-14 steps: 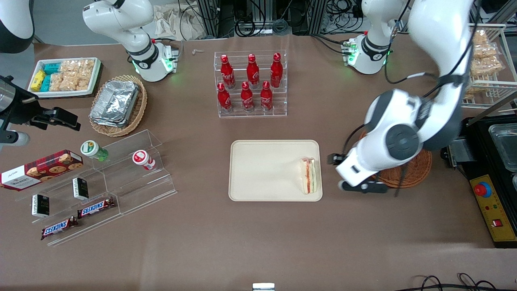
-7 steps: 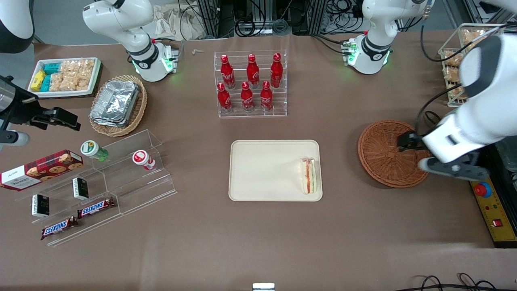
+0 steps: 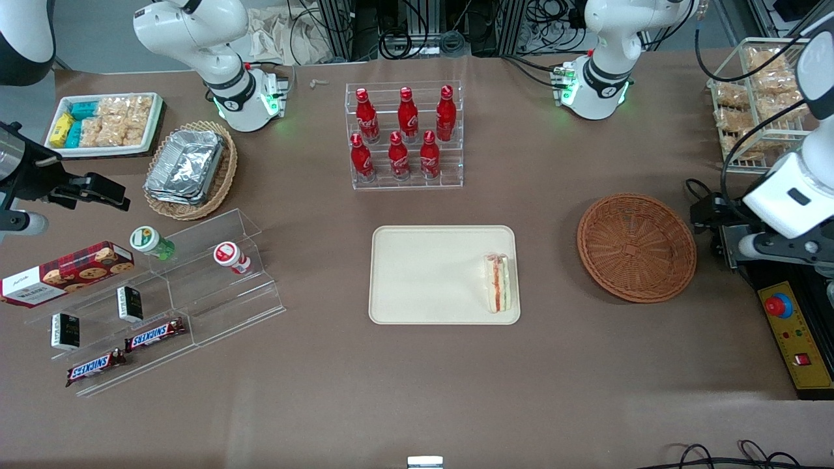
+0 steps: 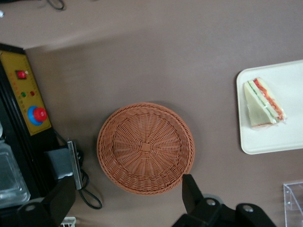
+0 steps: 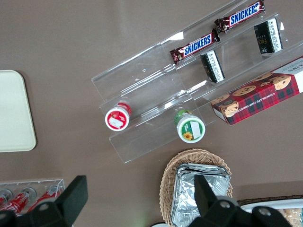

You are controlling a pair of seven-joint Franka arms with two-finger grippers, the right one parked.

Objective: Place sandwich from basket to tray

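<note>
Pincer [image 3: 710, 228] swung off basket [image 3: 636, 247] toward working arm's table end, fingers apart

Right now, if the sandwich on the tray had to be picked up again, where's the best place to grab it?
Probably from above, fingers across the two flat bread faces of the sandwich. It lies by the tray's rim nearest the basket, striped filling edge up. The hand is open, beside the basket.
</note>
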